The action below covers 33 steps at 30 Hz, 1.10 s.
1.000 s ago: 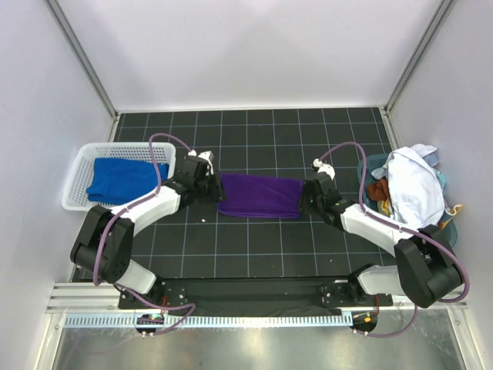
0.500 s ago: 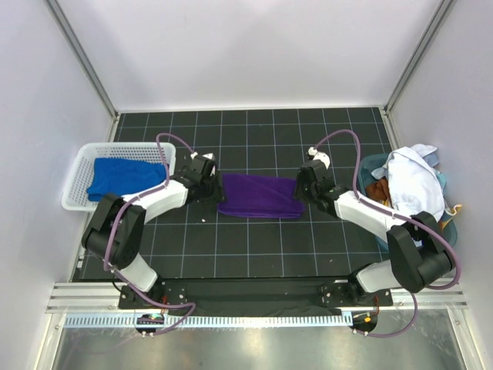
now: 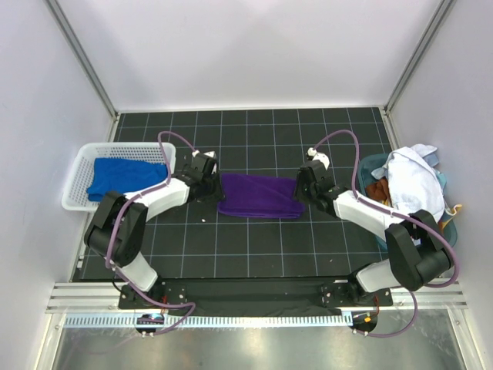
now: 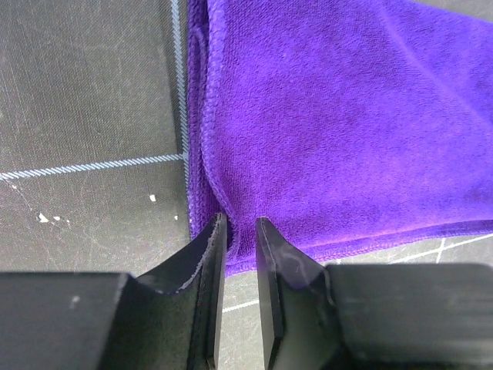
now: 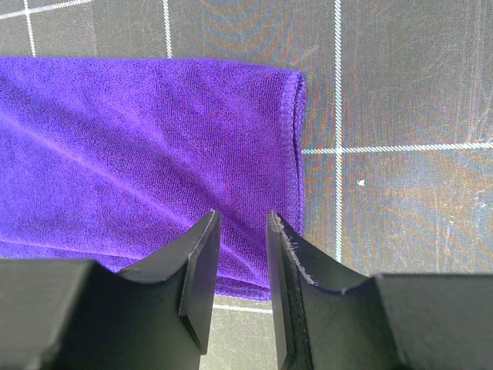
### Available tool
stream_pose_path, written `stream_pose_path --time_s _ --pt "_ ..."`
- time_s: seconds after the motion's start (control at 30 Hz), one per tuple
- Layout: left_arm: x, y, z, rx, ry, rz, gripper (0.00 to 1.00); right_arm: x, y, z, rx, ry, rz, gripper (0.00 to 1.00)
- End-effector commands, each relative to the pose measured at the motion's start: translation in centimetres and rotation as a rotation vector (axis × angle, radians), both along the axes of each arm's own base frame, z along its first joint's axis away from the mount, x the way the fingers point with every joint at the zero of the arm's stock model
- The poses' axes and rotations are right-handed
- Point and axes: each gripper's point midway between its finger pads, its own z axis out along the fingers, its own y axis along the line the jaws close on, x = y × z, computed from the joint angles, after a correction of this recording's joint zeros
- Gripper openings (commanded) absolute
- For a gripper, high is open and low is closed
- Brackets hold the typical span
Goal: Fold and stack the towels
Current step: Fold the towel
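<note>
Left gripper (image 4: 240,227): was closing on the hem of the purple towel (image 4: 347,131); cloth lay ahead and rightward.
Right gripper (image 5: 243,223): jaws stood parted, released, over the towel's folded end; cloth lay ahead and leftward.

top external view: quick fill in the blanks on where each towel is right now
The folded towel lying on the black mat between the two arms is ___.
The blue towel lies inside the white ___.
The white towel tops the heap of cloths on the robot's ___ side.

Missing words: purple; basket; right
</note>
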Motion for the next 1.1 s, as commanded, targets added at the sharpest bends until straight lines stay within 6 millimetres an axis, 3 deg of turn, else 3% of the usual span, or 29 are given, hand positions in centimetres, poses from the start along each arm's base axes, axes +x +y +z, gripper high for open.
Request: stream_pose_path --time_s 0.0,0.1,0.23,0.33,0.57,0.8,1.07 --pt "1.1 -0.9 0.7 -0.019 -0.031 -0.014 0.25 1.5 0.6 2.1 0.018 -0.07 -0.006 0.38" --pt "1.2 -1.0 0.8 -0.018 -0.034 -0.02 0.24 1.6 0.6 2.3 0.021 -0.075 -0.008 0.38" --pt "1.2 -1.1 1.0 -0.025 -0.037 -0.031 0.04 1.7 0.6 2.1 0.019 -0.071 -0.008 0.38" --pt "0.9 -1.2 1.7 -0.039 -0.051 -0.046 0.01 1.9 0.8 1.9 0.021 -0.07 -0.01 0.38" --pt "0.0 -1.7 4.1 -0.095 -0.112 -0.102 0.0 3.4 1.4 2.1 0.004 -0.064 -0.012 0.38" --pt "-0.5 -1.7 4.0 -0.111 -0.13 -0.124 0.0 6.1 1.4 2.2 -0.049 -0.046 -0.031 0.38" --pt "-0.7 -1.2 3.2 -0.113 -0.152 -0.117 0.0 7.4 0.9 -1.1 -0.083 0.038 -0.036 0.37"
